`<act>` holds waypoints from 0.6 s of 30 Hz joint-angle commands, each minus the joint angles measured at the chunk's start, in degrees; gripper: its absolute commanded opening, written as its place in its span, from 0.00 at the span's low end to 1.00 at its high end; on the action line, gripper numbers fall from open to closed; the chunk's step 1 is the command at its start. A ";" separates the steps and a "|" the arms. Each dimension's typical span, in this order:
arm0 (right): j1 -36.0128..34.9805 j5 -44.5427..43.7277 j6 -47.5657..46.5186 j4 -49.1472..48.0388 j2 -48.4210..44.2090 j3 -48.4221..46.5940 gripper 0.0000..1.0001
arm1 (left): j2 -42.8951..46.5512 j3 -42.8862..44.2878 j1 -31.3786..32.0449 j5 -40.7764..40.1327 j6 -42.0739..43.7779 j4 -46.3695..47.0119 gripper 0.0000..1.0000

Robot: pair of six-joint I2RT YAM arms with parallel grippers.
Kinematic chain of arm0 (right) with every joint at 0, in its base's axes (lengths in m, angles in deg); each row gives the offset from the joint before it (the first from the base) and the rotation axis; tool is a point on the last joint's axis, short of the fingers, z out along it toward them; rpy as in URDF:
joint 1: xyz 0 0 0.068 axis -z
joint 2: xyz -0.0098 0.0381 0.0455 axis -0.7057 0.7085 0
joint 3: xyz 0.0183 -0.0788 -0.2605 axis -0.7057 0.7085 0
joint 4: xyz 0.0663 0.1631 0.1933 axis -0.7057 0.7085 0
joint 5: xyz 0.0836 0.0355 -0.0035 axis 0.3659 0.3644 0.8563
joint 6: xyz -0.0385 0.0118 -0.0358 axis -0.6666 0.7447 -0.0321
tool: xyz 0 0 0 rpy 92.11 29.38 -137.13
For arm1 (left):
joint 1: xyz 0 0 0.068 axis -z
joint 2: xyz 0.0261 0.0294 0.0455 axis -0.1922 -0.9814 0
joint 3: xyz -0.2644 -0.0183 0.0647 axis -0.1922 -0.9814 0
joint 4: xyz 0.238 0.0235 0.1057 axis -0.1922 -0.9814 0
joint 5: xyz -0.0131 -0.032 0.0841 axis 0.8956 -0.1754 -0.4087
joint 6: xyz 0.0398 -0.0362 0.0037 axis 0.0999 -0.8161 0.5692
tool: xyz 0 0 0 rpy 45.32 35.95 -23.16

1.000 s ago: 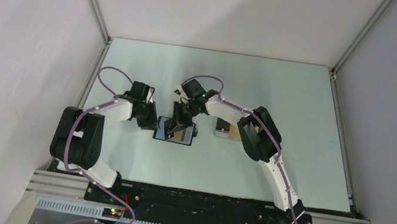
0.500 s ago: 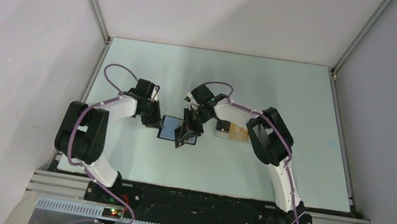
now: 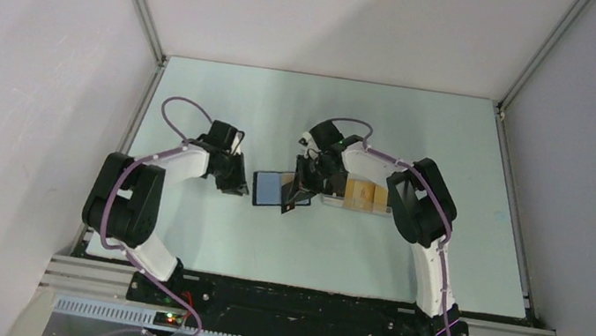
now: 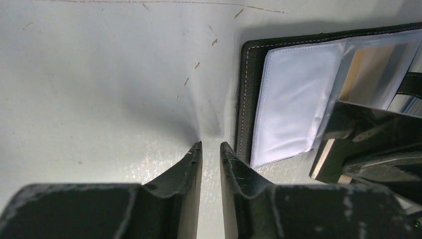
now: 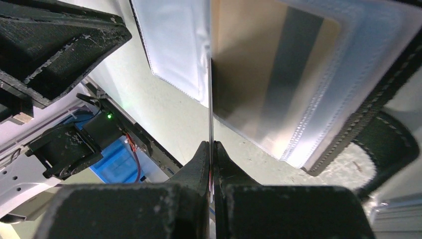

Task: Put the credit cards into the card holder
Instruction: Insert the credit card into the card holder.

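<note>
My right arm (image 3: 414,205) bends leftward, its right gripper (image 5: 211,144) pinching a thin dark rectangular credit card (image 5: 210,99) edge-on against the open black folding card holder (image 4: 288,99), my left gripper (image 4: 210,144) narrowly spread, empty, beside it.

The card holder (image 4: 244,89) has a matt stitched cover, glossy clear plastic sleeves (image 4: 291,99); the worktop (image 4: 99,74) looks smooth, scuffed.

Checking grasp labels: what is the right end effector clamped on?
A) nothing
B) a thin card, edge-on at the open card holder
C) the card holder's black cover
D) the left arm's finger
B: the right wrist view shows the right end effector shut on a thin card seen edge-on, at the open card holder.
</note>
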 commanded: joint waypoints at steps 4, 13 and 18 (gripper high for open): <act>1.70 3.79 -5.21 2.98 -1.16 -3.01 0.00 | -0.67 2.10 0.34 -1.10 1.60 -2.07 0.26; 1.86 5.26 -7.44 8.11 4.21 -9.66 0.00 | -3.44 9.50 -0.66 1.45 3.24 -2.65 0.36; 2.19 4.32 -8.35 12.58 7.05 -12.23 0.00 | -8.31 13.41 -0.67 1.65 4.03 -4.57 0.36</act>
